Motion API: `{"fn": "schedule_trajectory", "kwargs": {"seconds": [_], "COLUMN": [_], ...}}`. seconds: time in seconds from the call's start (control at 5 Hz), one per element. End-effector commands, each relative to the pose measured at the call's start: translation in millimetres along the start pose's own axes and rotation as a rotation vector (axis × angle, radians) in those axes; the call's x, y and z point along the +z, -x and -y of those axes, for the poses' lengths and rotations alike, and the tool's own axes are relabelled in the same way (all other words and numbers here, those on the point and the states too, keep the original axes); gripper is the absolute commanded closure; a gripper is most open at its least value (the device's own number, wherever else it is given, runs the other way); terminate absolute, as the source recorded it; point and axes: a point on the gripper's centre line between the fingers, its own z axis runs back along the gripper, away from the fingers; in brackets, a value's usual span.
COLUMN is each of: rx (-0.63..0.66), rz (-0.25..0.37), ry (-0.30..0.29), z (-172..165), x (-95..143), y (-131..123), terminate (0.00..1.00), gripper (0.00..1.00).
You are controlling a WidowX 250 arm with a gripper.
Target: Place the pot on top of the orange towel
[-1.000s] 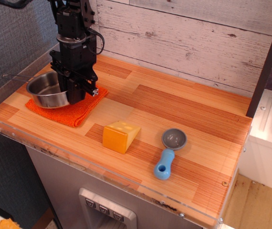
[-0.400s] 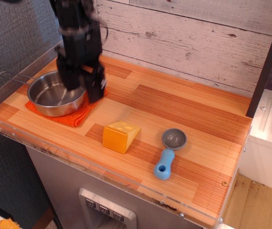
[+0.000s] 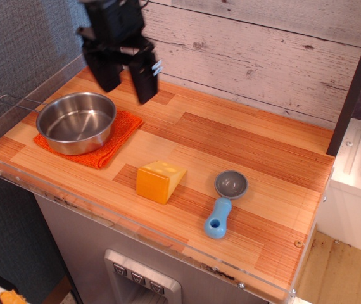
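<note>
Stainless-steel round pot (image 3: pixel 76 122) sat on the orange knitted towel (image 3: pixel 118 138); my gripper (image 3: pixel 128 79) hung above, jaws apart, empty.

Shiny silver round steel pot (image 3: pixel 76 122) over bright orange ribbed knitted towel (image 3: pixel 111 145). Black metal gripper (image 3: pixel 126 81). Yellow-orange cheese-like block (image 3: pixel 160 180). Small grey scoop with light blue handle (image 3: pixel 225 202). Striped orange-and-tan wooden tabletop (image 3: pixel 244 152). Whitewashed grey-streaked plank wall (image 3: pixel 263 50) behind.
</note>
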Motion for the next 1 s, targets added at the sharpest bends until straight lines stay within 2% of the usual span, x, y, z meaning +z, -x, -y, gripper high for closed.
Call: {"fn": "schedule_trajectory", "kwargs": {"seconds": [0.0, 0.2, 0.4, 0.6, 0.8], "rx": [0.054, 0.066, 0.051, 0.051, 0.051], "rz": [-0.045, -0.053, -0.037, -0.037, -0.037], "ry": [-0.175, -0.187, -0.152, -0.152, -0.152], "z": [18.4, 16.7, 14.6, 14.6, 14.6], "x": [1.6, -0.5, 1.6, 1.6, 1.6], "y": [-18.5, -18.3, -17.0, -17.0, -17.0], "terminate": [0.00, 0.00, 0.00, 0.00, 1.00], "gripper": [0.00, 0.00, 0.00, 0.00, 0.00]}}
